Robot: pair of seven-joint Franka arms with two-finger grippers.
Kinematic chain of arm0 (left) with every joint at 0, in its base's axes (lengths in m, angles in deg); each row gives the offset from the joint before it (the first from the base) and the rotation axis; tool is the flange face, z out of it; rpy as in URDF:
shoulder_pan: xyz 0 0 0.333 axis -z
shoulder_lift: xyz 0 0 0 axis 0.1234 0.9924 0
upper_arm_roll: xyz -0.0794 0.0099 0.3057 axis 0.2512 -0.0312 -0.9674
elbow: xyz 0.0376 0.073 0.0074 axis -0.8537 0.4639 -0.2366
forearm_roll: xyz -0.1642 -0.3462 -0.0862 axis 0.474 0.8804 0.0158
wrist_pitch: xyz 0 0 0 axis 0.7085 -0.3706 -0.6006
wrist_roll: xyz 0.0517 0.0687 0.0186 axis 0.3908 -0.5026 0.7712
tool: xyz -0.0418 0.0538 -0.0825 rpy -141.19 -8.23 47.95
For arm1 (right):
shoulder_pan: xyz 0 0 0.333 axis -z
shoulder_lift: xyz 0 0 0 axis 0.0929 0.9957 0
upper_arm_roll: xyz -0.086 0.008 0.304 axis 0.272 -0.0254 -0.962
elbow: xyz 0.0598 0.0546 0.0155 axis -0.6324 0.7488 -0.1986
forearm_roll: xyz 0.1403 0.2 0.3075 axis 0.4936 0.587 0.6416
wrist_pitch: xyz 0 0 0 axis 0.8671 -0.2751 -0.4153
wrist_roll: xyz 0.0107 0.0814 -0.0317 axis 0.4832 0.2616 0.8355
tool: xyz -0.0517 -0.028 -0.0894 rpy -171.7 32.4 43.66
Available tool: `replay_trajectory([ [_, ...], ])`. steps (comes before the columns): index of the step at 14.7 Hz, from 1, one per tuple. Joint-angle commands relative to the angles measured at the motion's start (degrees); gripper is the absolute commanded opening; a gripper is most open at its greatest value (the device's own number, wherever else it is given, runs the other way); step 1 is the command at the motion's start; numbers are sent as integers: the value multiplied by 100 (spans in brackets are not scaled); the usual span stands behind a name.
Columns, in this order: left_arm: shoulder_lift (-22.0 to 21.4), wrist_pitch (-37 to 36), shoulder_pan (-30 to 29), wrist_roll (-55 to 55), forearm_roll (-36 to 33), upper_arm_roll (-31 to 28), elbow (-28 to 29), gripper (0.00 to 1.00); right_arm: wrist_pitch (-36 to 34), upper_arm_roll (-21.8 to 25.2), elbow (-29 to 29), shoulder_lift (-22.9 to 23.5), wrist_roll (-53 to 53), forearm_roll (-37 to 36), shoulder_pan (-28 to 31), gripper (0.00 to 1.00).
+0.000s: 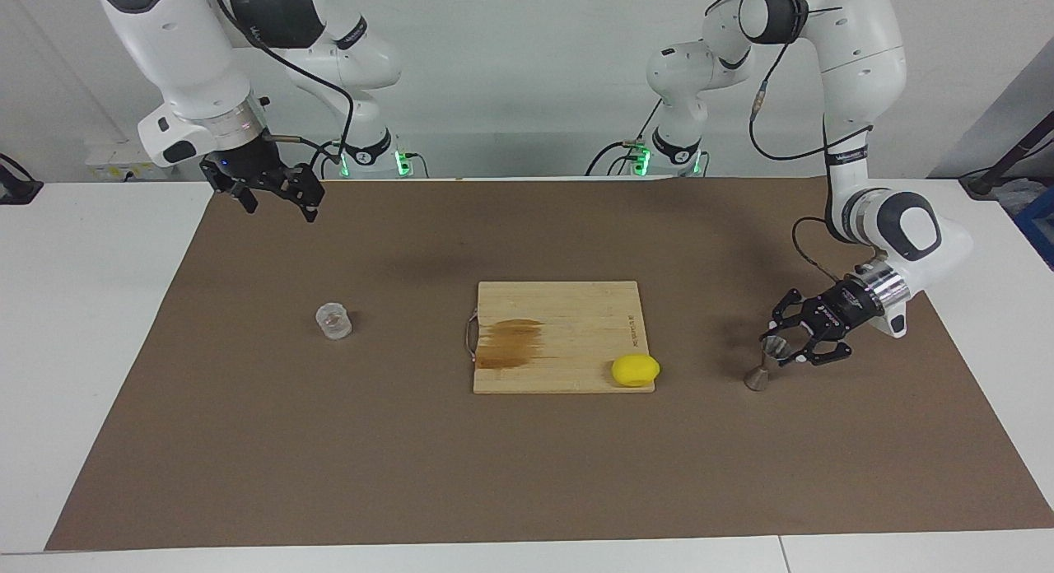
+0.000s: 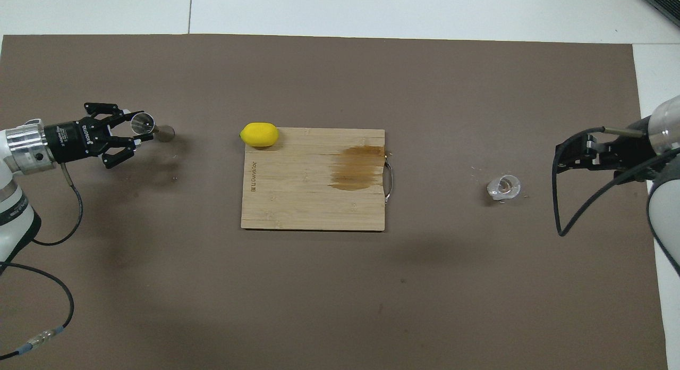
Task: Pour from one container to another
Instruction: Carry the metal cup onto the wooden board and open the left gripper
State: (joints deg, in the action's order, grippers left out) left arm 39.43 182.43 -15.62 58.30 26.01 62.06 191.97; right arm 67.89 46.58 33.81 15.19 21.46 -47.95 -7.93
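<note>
Steel jigger [image 1: 763, 364] upright in the left claw [image 1: 782, 348]; clear cup [image 1: 333, 321] upright on the mat.

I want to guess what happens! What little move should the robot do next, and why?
Probably lift the steel jigger a little off the brown mat. The left gripper looks shut on its upper cone while it stands upright. The clear cup sits untouched at the right arm's end; the right gripper waits, open, in the air.

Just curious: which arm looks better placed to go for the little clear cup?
The right. Its gripper hangs open at the clear cup's end, while the left gripper is shut on the jigger.
</note>
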Motion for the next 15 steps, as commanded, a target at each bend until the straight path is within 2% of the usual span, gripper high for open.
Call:
replay_trajectory([
  [1, 55, -228, -43, 292, 143, 239, -315, 0, -61, 4, 97, -109, 199, 130, 58, 100],
  [4, -85, -149, 0, 987, 152, 625, -526, 0, -61, 4, 97, -109, 208, 130, 67, 100],
  [9, -235, -263, 106, 1313, 213, 1363, -544, 0, -61, 4, 97, -109, 208, 130, 76, 100],
  [11, -235, -246, 124, 1313, 441, 1732, -535, 0, -61, 4, 97, -109, 226, 130, 128, 100],
  [15, -235, 305, 833, 1313, 793, 1866, -535, 0, -53, 4, 97, -109, 226, 130, 137, 100],
])
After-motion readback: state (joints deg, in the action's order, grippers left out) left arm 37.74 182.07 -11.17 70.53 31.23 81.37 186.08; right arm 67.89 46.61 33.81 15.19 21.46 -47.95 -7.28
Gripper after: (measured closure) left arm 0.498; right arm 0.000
